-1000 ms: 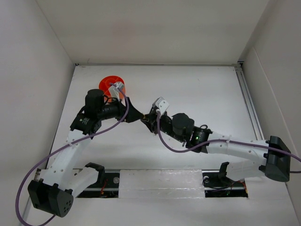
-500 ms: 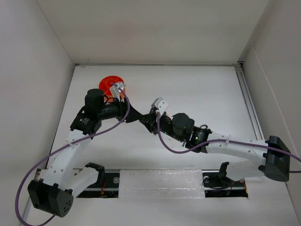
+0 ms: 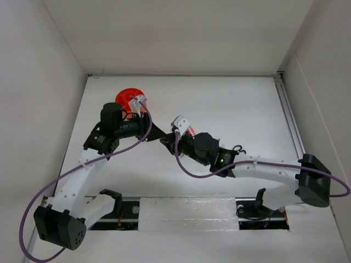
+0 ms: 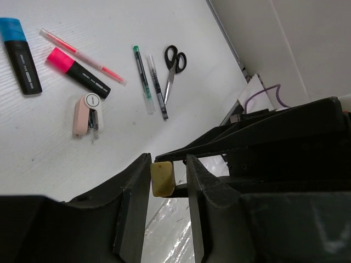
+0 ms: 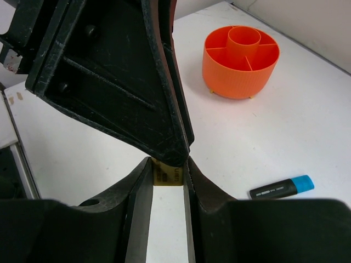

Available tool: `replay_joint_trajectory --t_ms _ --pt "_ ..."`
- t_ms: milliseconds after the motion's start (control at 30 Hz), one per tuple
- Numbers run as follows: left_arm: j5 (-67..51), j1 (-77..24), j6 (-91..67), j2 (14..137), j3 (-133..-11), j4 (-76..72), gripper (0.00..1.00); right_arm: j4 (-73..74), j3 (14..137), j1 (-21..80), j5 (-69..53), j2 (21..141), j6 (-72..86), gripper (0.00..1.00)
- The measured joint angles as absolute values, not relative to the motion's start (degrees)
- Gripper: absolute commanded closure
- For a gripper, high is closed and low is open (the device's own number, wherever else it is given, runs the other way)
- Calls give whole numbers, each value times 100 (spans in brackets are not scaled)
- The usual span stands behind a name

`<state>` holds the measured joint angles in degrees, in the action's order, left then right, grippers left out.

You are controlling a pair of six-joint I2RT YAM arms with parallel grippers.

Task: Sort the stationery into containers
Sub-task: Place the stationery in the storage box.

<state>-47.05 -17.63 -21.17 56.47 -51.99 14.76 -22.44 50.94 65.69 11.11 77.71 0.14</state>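
this is a robotics lab test cell rather than a lived-in room. a plain white counter [image 3: 247, 104] sits boxed in by bare white walls [image 3: 33, 82], with an aluminium rail [image 3: 289, 120] running along its right edge. two white-and-black robot arms, the left arm [image 3: 82, 170] and the right arm [image 3: 269, 172], are bolted side by side at a mounting strip [image 3: 186, 213] on the near edge, each trailing a loose purple cable [image 3: 21, 233]. the goods look like staged props: an orange desk organiser [image 5: 240, 55], a blue-capped highlighter [image 4: 19, 46], pens [image 4: 148, 79] and scissors [image 4: 174, 63] spread on the bare surface.
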Motion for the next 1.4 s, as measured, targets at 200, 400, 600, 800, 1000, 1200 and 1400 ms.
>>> replay_joint_trajectory --t_ms 200,400,600,800,1000,1200,1400 --pt "-4670 -1763 -2128 5723 -5199 1476 61 -2364 5096 6576 1317 7848 -30 100" --pt "-4661 -1763 -2137 5730 -5199 1474 58 -2436 5096 6593 1450 7848 -71 100" --pt "-4663 -1763 -2154 5730 -5199 1468 80 -2451 5096 6608 1520 7846 -91 100" --pt "-4648 -1763 -2152 5730 -5199 1457 90 -2473 5096 6608 1594 7850 -93 100" --pt "-4595 -1754 -2147 5730 -5199 1452 100 -2506 5129 6606 1643 7922 -117 100" --pt "-4473 -1758 -2165 5730 -5199 1450 100 -2502 5137 6565 1608 7931 -110 76" --pt "-4268 -1680 -2209 5725 -5199 1441 100 -2519 5137 6521 1529 7913 -36 28"
